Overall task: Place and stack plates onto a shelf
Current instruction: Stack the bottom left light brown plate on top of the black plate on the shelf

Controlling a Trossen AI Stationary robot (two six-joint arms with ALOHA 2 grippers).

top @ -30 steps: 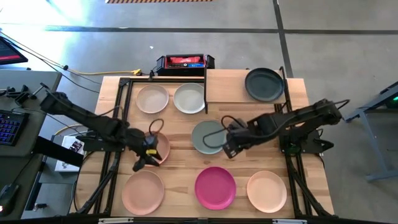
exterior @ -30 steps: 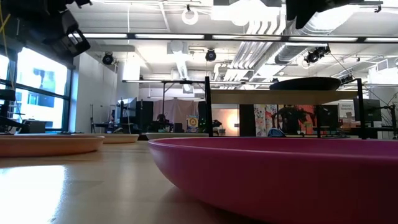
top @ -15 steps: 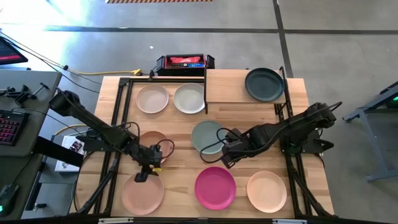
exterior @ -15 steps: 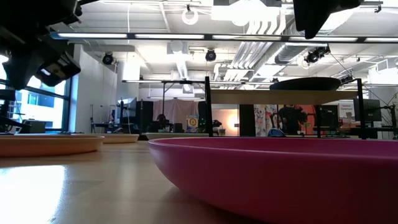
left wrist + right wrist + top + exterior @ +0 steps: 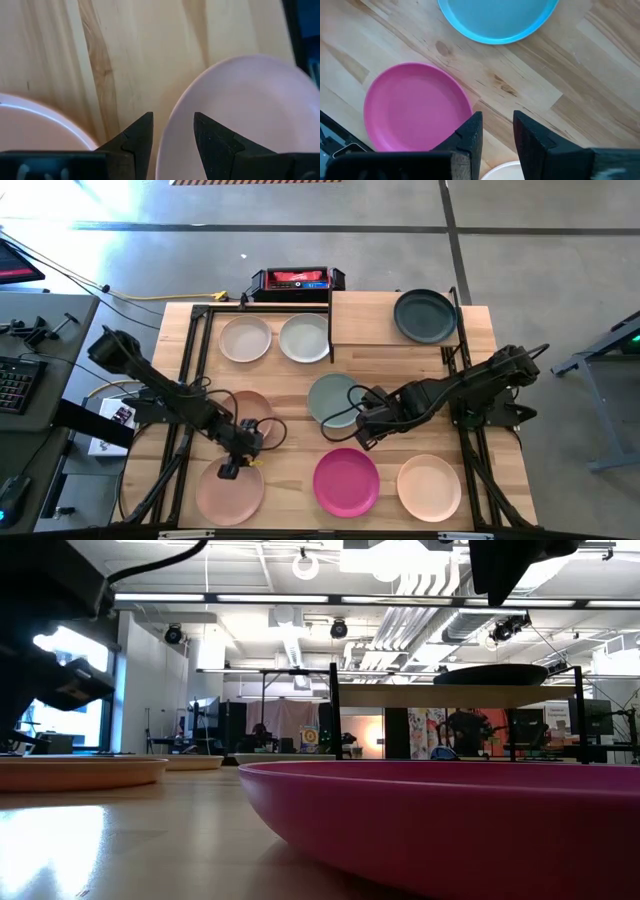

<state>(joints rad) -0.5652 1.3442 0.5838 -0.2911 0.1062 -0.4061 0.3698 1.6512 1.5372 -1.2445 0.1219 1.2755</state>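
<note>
Several round plates lie flat on the wooden table. My left gripper is open and hangs over the far rim of the near-left peach plate. In the left wrist view its fingers stand on either side of that plate's rim. My right gripper is open and empty. It sits over bare wood between the sage plate and the magenta plate. A dark green plate sits on the shelf.
A pink plate lies just behind my left gripper. Cream and pale plates lie at the far left, and a cream plate at the near right. Black frame rails run along both sides. A red-and-black box stands beyond the far edge.
My left gripper has moved from over the pink plate toward the table's near edge and now sits at the peach plate's far rim. My right gripper has drifted off the sage plate's edge toward the near edge. No plate has moved.
</note>
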